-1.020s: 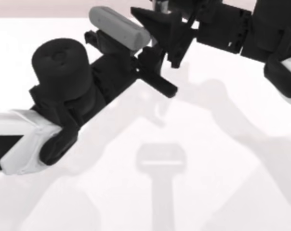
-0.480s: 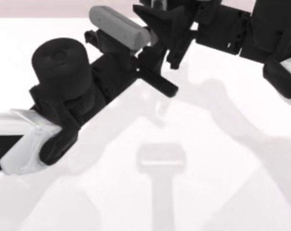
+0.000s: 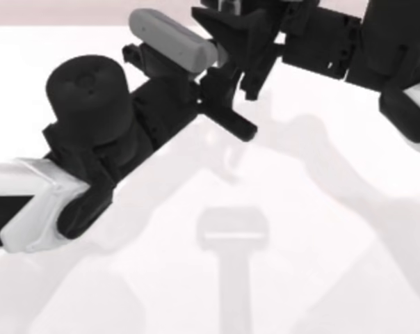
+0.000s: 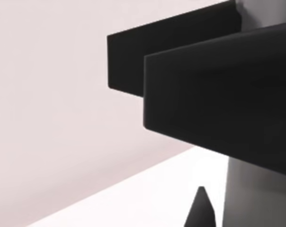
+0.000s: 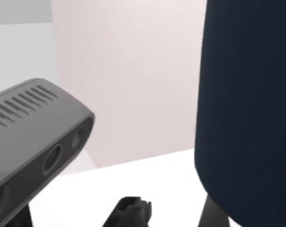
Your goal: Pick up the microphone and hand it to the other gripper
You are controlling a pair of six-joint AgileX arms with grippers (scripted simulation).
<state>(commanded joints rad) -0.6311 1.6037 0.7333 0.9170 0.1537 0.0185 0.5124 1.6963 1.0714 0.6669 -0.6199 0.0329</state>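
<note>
The microphone is held up above the far middle of the table, and from above only a short grey piece (image 3: 222, 54) shows between the two claws. My left gripper (image 3: 220, 73) is shut on its grey handle (image 4: 259, 194), and one left fingertip (image 4: 200, 210) shows beside it. The other gripper, my right gripper (image 3: 231, 49), is shut too, with one broad black finger (image 4: 214, 109) on each side of the handle. In the right wrist view the dark blue head (image 5: 247, 104) fills the side, just above my right gripper (image 5: 174, 215).
My left arm's pale grey capsule (image 3: 170, 38) and big black drum (image 3: 88, 90) lie close behind the claws. The left arm's grey wrist camera (image 5: 34, 137) shows in the right wrist view. The white table (image 3: 300, 229) carries only shadows.
My right gripper has shifted a little toward the far edge, closer round the microphone, then held still. The left arm and the microphone have stayed put.
</note>
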